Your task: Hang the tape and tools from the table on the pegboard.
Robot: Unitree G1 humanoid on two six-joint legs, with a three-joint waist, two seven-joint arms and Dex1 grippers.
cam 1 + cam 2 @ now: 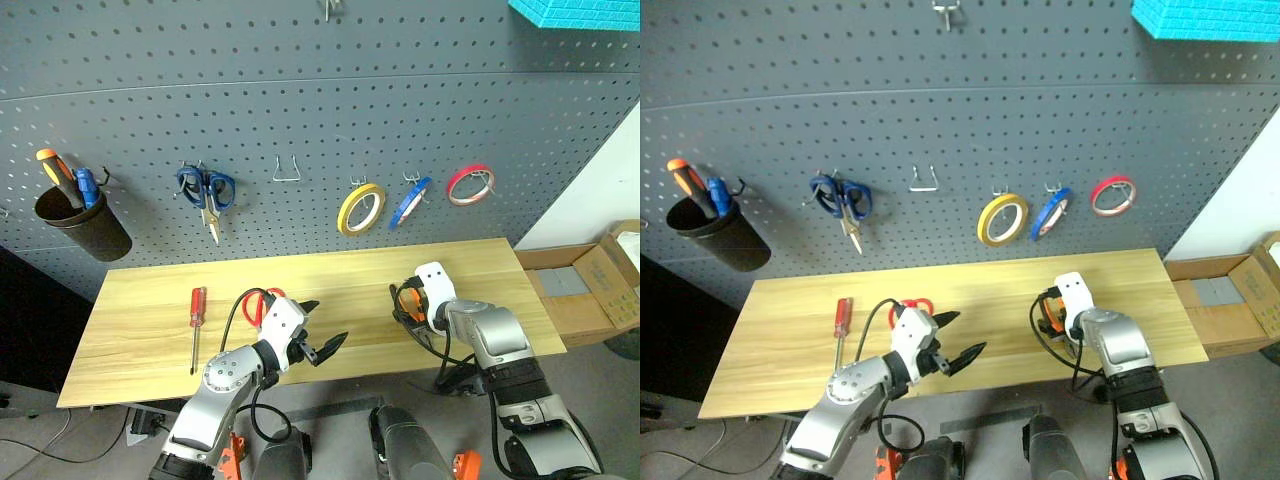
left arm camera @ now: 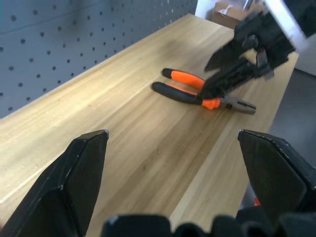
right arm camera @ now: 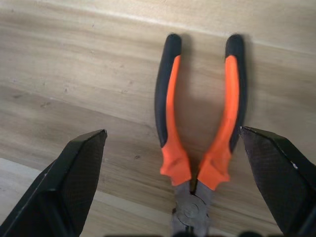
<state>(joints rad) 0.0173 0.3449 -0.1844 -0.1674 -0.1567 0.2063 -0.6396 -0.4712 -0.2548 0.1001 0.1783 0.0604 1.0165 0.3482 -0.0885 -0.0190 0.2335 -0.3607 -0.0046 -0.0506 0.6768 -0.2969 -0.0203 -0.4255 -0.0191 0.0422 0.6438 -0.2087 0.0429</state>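
R end effector (image 3: 173, 182) open over pliers (image 3: 197, 123), head cam shows them only partly

Blue-handled scissors (image 1: 206, 195) hung from a hook, blades pointing down. Left of them, a dark cup (image 1: 82, 225) was mounted at a tilt, holding an orange-handled screwdriver (image 1: 52, 165) and a blue-handled tool (image 1: 86, 186). A yellow tape roll (image 1: 360, 208) and a red tape roll (image 1: 470, 184) hung on hooks further right. An open cardboard box (image 1: 600, 290) sat at far right; a turquoise block (image 1: 578, 12) was at top right.
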